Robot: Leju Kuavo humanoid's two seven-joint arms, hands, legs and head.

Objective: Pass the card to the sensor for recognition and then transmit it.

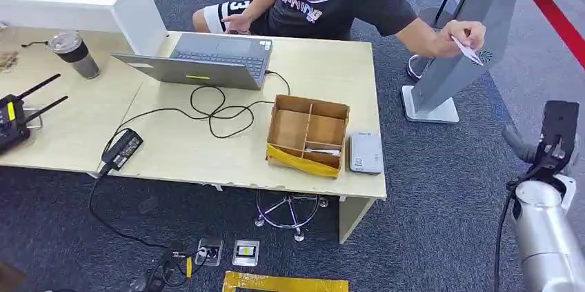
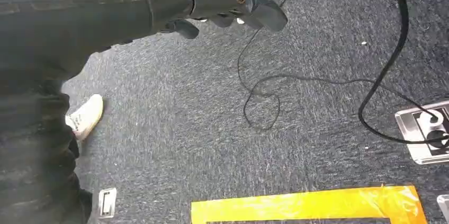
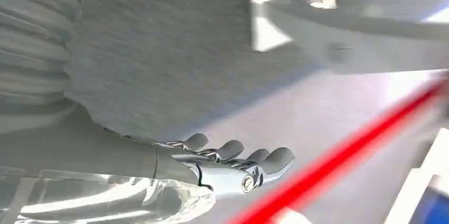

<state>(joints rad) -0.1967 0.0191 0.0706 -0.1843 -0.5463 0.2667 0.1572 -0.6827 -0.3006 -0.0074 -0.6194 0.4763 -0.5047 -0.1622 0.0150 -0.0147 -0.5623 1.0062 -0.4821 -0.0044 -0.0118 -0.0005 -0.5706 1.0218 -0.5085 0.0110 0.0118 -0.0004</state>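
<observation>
The fingers (image 3: 265, 159) of the right hand (image 3: 222, 168) are seen in the right wrist view stretched forward, side by side with small gaps, and nothing is held between them. Beyond the fingertips the grey carpet (image 3: 159, 65) is shown blurred, and farther out the white base of a stand (image 3: 270, 17) and a red line (image 3: 339, 166) on the floor are seen. In the head view the right arm (image 1: 548, 237) is raised beside the table's end.

The fingers (image 2: 259, 15) of the left hand (image 2: 227, 7) are seen slightly curled and apart, with nothing gripped. Below the fingertips thin black cables (image 2: 265, 102) are laid on the carpet, and farther off a floor socket (image 2: 426, 131) and a strip of yellow tape (image 2: 307, 205) are seen. A white shoe (image 2: 84, 118) is seen well apart from the hand.

The card (image 1: 468, 50) is held by a person's hand (image 1: 463, 35), well apart from both robot hands, in front of the grey stand (image 1: 455, 64). The person is seated behind the table (image 1: 207, 147). On the table a cardboard box (image 1: 307, 137) with compartments is placed, and just beside it the small white sensor (image 1: 365, 153) is lying. A laptop (image 1: 207, 61), a power adapter (image 1: 123, 148), a cup (image 1: 74, 54) and a black device with antennas (image 1: 14, 116) are also placed on the table.
</observation>
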